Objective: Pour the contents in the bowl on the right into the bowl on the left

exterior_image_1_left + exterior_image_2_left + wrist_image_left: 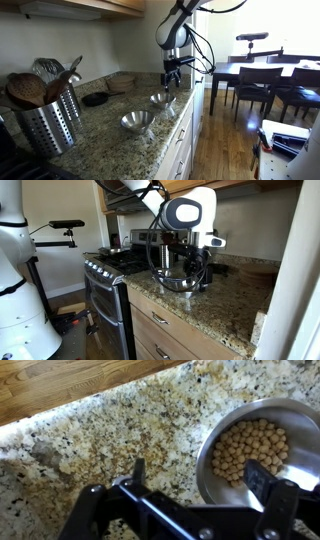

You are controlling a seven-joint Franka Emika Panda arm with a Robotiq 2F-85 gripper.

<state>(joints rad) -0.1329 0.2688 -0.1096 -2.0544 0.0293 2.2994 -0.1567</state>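
Where granite counter (105, 108) borders wood floor (225, 150), hand (172, 84) spread, dining table (255, 70) beyond

On the countertop (100, 138), the near bowl (137, 121) and the far bowl (160, 99) sit in a row along the front edge, with the gripper (172, 80) above the far bowl's rim. A utensil holder (45, 125) stands behind the near bowl, toward the wall. Chickpeas (250, 445) lie in the far bowl.
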